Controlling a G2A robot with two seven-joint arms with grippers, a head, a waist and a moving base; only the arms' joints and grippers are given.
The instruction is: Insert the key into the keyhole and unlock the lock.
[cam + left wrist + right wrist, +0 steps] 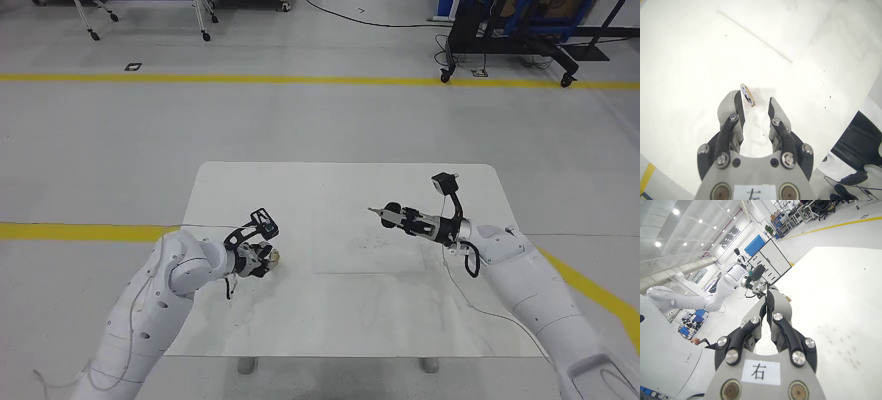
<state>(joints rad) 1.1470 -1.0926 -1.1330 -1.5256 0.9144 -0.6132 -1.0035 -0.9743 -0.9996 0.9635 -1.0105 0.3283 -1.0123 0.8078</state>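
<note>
Count: one table, two grippers, one lock, one key.
Left gripper: over the left part of the table, about midway between its front and back edges. The jaws stand wide apart and clamp nothing.
Lock: one small brass-coloured piece with a silvery face, seen edge-on and tilted. It sits between the left fingertips, close against one pad and clear of the other. Whether it touches that pad cannot be told. From above, it shows as a small tan spot at the tip of the left gripper.
Sheet: one flat white sheet lying on the table's middle, beyond the lock.
Key: one thin silvery sliver sticking out of the right gripper's tip, pointing towards the left arm and well apart from the lock.
Right gripper: above the right half of the table, with its pads pressed together and pinching the key.
</note>
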